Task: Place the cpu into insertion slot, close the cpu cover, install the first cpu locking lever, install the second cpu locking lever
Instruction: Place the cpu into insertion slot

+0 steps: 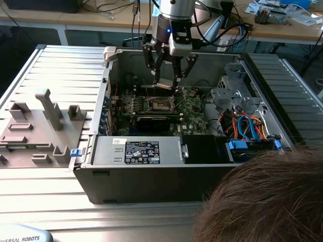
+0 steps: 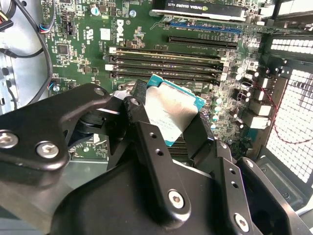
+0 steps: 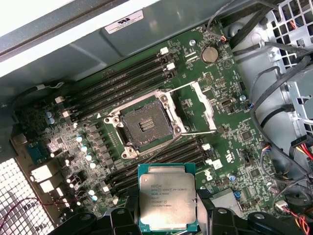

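My gripper (image 1: 166, 85) is shut on the cpu (image 1: 165, 84), holding it by two opposite edges inside the open computer case. The cpu is a flat silver-topped chip with a teal rim, seen in both wrist views (image 3: 167, 196) (image 2: 171, 110). It hangs above the green board, apart from the insertion slot (image 3: 146, 125) and a short way to one side of it. The slot is a dark square socket with a silver rim and nothing in it (image 1: 160, 104). The cpu cover (image 3: 203, 105) is swung open beside the socket. Black fingers (image 2: 142, 117) flank the chip.
Memory slots (image 3: 122, 78) run on both sides of the socket. A long black card (image 1: 154, 121) lies in front of it. A drive cage with coloured cables (image 1: 242, 123) fills the case's right end. A person's hair (image 1: 267, 201) is at the lower right. Grey fixtures (image 1: 48, 108) stand left of the case.
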### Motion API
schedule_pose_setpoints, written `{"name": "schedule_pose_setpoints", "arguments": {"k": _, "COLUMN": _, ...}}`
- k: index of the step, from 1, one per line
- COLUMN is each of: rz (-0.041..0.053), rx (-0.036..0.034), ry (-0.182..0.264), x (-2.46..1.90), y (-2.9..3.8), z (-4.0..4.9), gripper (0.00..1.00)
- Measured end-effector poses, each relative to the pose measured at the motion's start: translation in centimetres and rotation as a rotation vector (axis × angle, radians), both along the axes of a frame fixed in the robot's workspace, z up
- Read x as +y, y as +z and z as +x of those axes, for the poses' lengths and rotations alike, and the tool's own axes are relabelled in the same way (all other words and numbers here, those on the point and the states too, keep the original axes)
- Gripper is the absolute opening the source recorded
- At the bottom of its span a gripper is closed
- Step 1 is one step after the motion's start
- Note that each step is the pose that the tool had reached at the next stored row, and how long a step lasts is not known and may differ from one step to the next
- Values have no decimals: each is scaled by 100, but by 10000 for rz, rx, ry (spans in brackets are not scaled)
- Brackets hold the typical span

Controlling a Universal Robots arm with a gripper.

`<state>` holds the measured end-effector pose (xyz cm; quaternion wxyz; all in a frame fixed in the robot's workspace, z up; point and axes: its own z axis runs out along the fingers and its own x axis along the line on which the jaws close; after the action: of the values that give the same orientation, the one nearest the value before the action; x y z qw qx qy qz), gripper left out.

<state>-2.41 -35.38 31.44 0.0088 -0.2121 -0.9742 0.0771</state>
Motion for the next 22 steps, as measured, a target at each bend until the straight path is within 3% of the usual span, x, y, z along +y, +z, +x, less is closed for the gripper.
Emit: {"name": "schedule_pose_setpoints", "arguments": {"k": 22, "rz": -20, "rx": 0, "ry": -172, "x": 0, "y": -1, "z": 0, "gripper": 55}}
